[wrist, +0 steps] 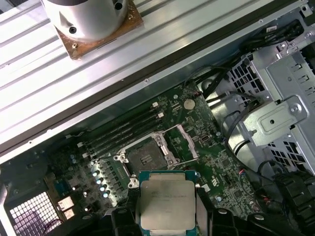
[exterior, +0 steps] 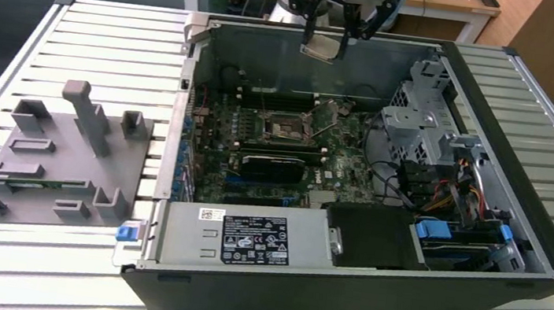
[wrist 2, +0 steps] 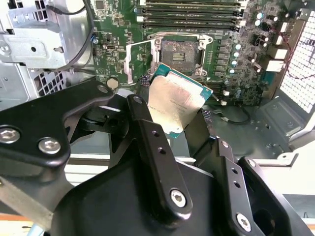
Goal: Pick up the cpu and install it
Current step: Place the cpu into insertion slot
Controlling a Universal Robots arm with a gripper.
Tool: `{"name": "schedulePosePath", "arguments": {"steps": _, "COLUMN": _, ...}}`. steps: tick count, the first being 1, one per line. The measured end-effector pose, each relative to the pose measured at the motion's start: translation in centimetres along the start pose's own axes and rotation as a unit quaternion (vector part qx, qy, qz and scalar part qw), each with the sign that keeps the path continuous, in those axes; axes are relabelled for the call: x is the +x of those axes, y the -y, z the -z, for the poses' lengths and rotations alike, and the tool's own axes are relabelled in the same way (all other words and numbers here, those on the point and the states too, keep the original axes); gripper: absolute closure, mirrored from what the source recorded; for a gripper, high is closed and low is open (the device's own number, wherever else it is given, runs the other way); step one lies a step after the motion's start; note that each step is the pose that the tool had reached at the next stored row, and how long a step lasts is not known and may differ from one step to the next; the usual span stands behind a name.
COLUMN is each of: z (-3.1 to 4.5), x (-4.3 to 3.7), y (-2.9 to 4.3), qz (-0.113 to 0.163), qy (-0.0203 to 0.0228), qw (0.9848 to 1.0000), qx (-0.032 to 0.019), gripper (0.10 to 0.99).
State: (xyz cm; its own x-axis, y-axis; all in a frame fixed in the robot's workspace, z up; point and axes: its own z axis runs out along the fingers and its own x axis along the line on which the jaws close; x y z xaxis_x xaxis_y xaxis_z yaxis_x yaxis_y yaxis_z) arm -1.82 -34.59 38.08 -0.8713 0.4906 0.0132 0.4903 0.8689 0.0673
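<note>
Got the cpu (exterior: 322, 48) pinched in the gripper (exterior: 327, 42), black fingers (wrist 2: 147, 132) closed onto two opposite edges, silvery metal top plain to see in both wrist views. Held up in the air above the open computer case (exterior: 345, 290), well clear of everything inside, and sitting tilted between the fingers in the exterior view, one corner lower than the rest. Down below the gripper: the socket (wrist 2: 181, 53) on the green board (wrist: 221, 167), bare, with its metal frame (wrist 2: 139, 61) swung up and open. Right beside the socket, a row of long memory slots (wrist 2: 192, 14). No contact between cpu and socket, plenty of air between the two. Off to one side of the gripper, toward the exterior view's left and well apart: a grey tray (exterior: 53, 167) lying on the slatted table (exterior: 112, 32), outside the case. On the other side, toward the exterior view's right, a silver drive cage (exterior: 419, 125).
</note>
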Motion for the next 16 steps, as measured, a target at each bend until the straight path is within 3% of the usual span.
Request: {"name": "schedulePosePath", "arguments": {"steps": 16, "z": -0.03, "x": 0.00, "y": 0.00, "qz": -0.036, "qy": 0.0024, "qw": 0.9993, "qx": -0.0005, "gripper": 0.549}}
